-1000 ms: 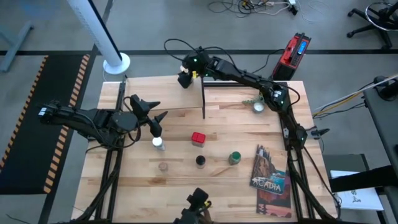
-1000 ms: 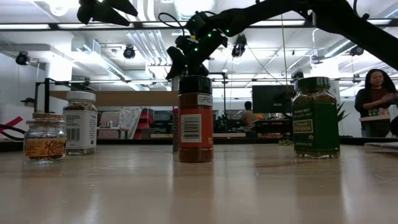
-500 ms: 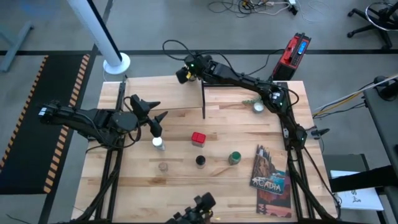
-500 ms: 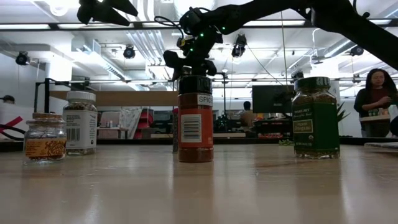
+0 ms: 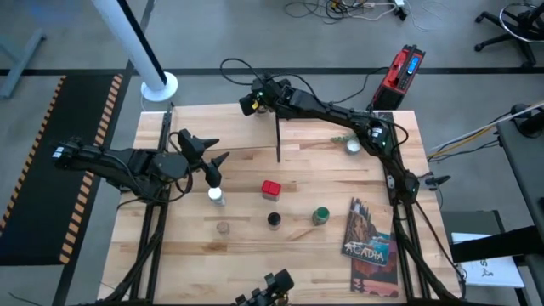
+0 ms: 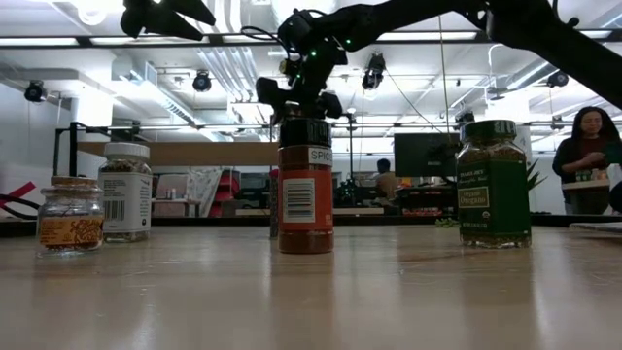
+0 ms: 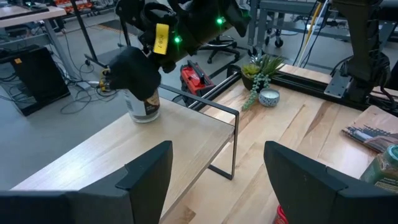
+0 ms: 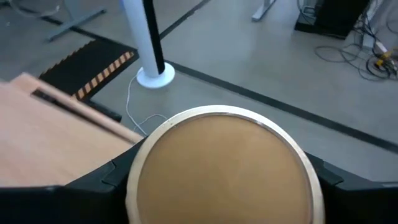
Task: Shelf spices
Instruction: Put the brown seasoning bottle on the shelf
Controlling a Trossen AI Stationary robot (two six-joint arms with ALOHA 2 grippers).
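The right hand (image 5: 249,99) is clamped around a tan canister (image 7: 142,106) at the back edge of the shelf (image 7: 149,143) near its right end, the can standing on or just above the top; I cannot tell if it has touched down. The left hand (image 5: 208,159) hangs spread, holding nothing, above the white-capped jar (image 5: 218,195). The red tin (image 5: 271,189), dark-capped jar (image 5: 274,220), green-lidded jar (image 5: 320,216) and a small brown jar (image 5: 223,228) stand on the worktop (image 5: 255,255). All look light and rigid, the glass ones probably slick and breakable; take them round the body, below the cap.
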